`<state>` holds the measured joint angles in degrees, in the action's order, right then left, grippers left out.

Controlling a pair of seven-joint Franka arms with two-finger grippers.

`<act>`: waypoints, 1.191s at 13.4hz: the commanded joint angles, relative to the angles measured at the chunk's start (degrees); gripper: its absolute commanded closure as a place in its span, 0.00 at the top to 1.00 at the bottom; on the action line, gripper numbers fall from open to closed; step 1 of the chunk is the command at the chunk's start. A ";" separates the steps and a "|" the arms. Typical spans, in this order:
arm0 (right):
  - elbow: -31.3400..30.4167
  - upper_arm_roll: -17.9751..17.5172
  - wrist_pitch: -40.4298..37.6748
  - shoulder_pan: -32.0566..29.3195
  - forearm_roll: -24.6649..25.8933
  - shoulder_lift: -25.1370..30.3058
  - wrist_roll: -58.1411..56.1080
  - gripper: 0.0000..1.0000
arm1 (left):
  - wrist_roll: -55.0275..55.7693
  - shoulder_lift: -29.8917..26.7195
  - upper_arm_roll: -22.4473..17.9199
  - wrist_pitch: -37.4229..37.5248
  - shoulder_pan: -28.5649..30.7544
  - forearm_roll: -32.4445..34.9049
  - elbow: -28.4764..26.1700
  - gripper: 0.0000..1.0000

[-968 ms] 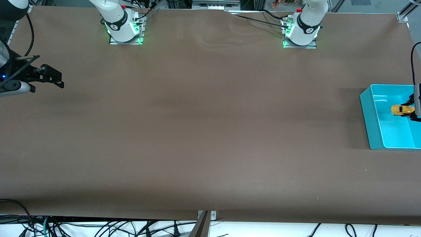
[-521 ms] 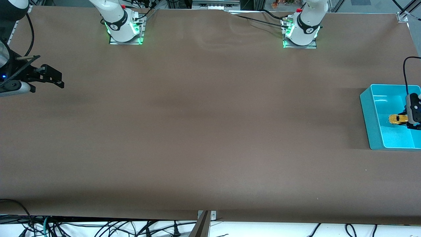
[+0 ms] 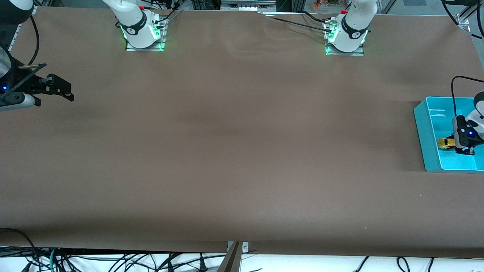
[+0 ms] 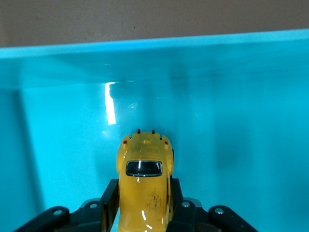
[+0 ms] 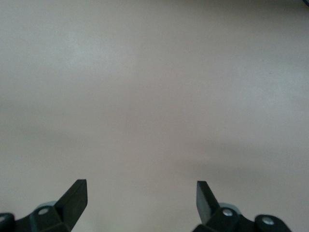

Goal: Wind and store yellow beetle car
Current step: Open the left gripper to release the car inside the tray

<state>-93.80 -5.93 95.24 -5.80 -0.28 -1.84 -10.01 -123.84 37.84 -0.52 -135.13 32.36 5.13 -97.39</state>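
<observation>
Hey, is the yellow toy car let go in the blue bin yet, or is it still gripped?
Still gripped. The left gripper has its fingers shut on the yellow beetle car, inside the turquoise bin. Whether its wheels touch the floor, cannot tell.

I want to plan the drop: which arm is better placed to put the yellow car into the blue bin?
Left. The left gripper holds the yellow car over the blue bin; the right gripper waits open at the right arm's end.

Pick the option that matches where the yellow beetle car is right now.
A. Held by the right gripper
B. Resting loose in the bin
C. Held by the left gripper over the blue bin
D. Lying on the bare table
C: the left gripper has its jaws shut on the yellow beetle car, over the blue bin.
</observation>
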 commanded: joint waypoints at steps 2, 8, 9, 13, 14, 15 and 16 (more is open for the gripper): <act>1.43 0.04 -0.85 0.09 -0.42 -0.53 -0.01 1.00 | -0.70 0.57 0.52 -1.80 0.51 -1.09 -0.16 0.09; 1.43 0.04 -0.94 -0.08 -0.60 -0.44 -0.10 1.00 | -0.35 1.36 0.52 -1.63 0.42 -1.44 -0.16 0.25; 1.43 0.04 -0.94 -0.08 -0.60 -0.44 -0.10 1.00 | -0.61 1.10 0.52 -1.46 0.42 -1.36 -0.16 0.35; 1.43 0.04 -0.94 -0.08 -0.60 -0.44 -0.10 1.00 | -1.05 -1.18 0.52 1.78 0.51 -1.27 0.45 0.89; 1.43 0.04 -1.02 -0.08 -0.60 -0.44 -0.10 1.00 | -1.05 -2.15 0.52 3.28 0.51 -1.09 0.54 1.00; 1.43 0.04 -1.02 -0.08 -0.60 -0.44 -0.10 1.00 | -0.97 -3.29 0.52 5.38 0.51 -1.09 0.63 1.00; 1.43 0.04 -0.94 -0.08 -0.60 -0.44 -0.10 1.00 | -0.88 -4.86 0.78 8.10 0.42 -1.18 0.89 1.00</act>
<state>-93.80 -5.93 95.24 -5.81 -0.29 -1.85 -10.01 -123.76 36.64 -0.44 -131.81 32.37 4.71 -96.39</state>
